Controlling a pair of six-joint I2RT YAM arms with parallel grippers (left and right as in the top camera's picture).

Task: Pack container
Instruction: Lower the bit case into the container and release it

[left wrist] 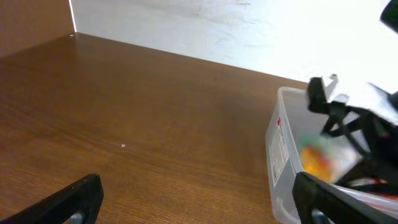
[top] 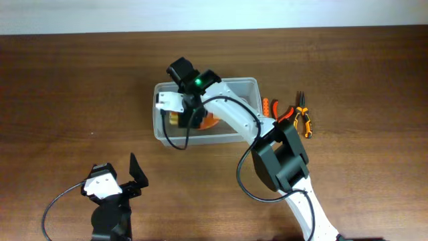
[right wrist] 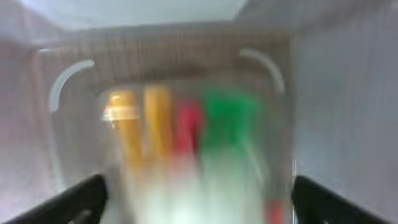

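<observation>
The container [top: 244,86] is a clear tub at the table's centre back; its near corner shows in the left wrist view [left wrist: 280,155]. My right gripper [top: 182,119] reaches down into the tub's left half. In the right wrist view its jaws [right wrist: 196,199] are wide open inside the tub [right wrist: 348,93]. A blurred small clear case of yellow, red and green bits [right wrist: 180,130] lies between them. Something orange [top: 211,122] lies in the tub beside the gripper. My left gripper [top: 130,177] is open and empty at the front left [left wrist: 199,199].
Orange-handled pliers [top: 304,122] and another orange-handled tool [top: 269,107] lie on the table just right of the tub. The right arm's body [top: 281,157] stretches from the front right to the tub. A white wall borders the table's back edge.
</observation>
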